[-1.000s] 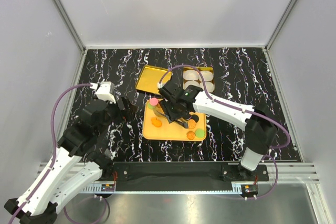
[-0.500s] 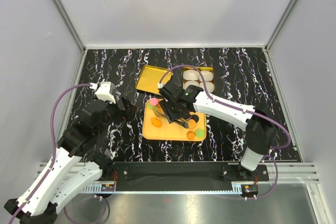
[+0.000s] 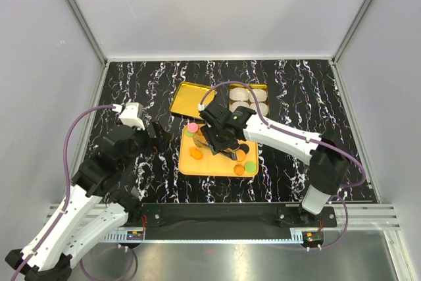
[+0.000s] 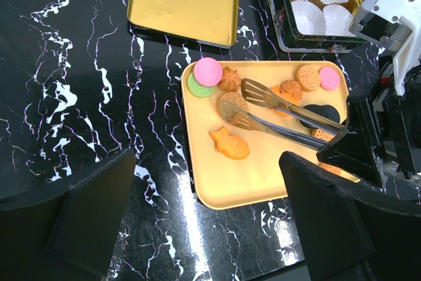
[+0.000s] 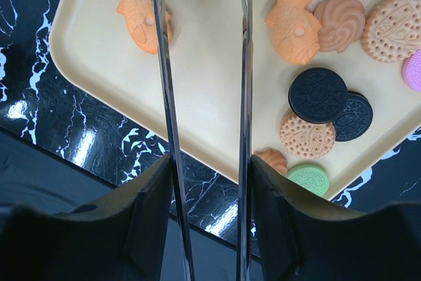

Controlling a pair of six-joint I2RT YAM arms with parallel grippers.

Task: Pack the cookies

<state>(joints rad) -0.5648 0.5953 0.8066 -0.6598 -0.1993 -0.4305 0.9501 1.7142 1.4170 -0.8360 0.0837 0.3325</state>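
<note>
The cookies lie on a yellow-orange tray point(image 3: 209, 168): an orange fish point(image 4: 229, 143), a pink disc point(image 4: 208, 71) over a green one point(image 4: 196, 87), round biscuits point(image 4: 307, 77) and black discs point(image 4: 320, 114). My right gripper point(image 3: 222, 141) is over the tray, shut on metal tongs point(image 4: 283, 120). The tong arms point(image 5: 164, 97) stand apart. Their tips sit on either side of a round biscuit point(image 4: 231, 101) near the tray's left part. The right wrist view shows the two fish point(image 5: 141, 14), black discs point(image 5: 318, 95) and a green disc point(image 5: 308, 179). My left gripper point(image 3: 154, 137) is open and empty, left of the tray.
A dark tin point(image 3: 248, 87) holding white pleated paper cups point(image 4: 309, 14) stands behind the tray at the right. Its gold lid point(image 3: 191, 100) lies flat to the left of it. The table top is black marble point(image 3: 131, 90), with grey walls around it.
My right gripper and the tongs have shifted very slightly toward the far left of the tray. The left arm has not visibly moved.
</note>
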